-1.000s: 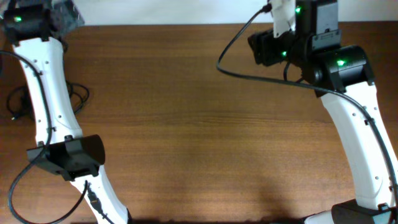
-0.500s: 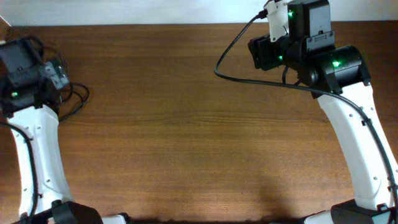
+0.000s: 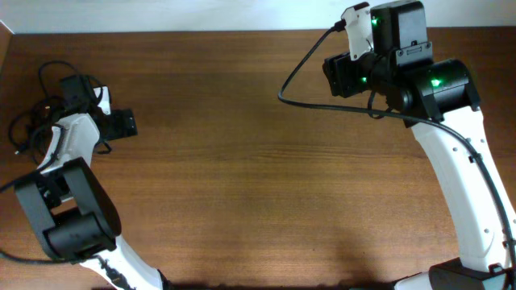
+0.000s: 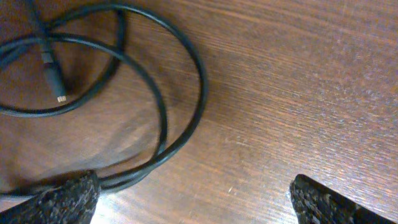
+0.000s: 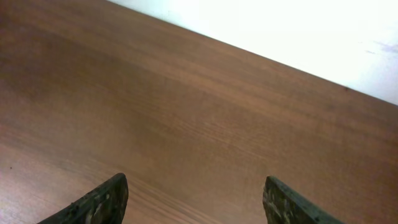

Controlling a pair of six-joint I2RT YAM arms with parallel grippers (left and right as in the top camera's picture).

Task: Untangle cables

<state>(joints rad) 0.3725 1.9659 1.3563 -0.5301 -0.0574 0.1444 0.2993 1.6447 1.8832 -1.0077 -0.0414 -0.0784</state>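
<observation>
Left arm has folded inward since half a second ago, placing the left gripper (image 4: 199, 198) just beside the black cable tangle (image 3: 32, 121) at the overhead's far left; fingers apart, empty. Right gripper (image 5: 196, 196), upper right, likewise spread over bare table (image 5: 186, 112). Cable judged light, limp, smooth-jacketed; pinch a free loop (image 4: 202, 87) or just behind the plug (image 4: 55, 78).

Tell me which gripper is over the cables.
The left gripper: black cable loops lie under it. The right gripper faces the table far from them.
</observation>
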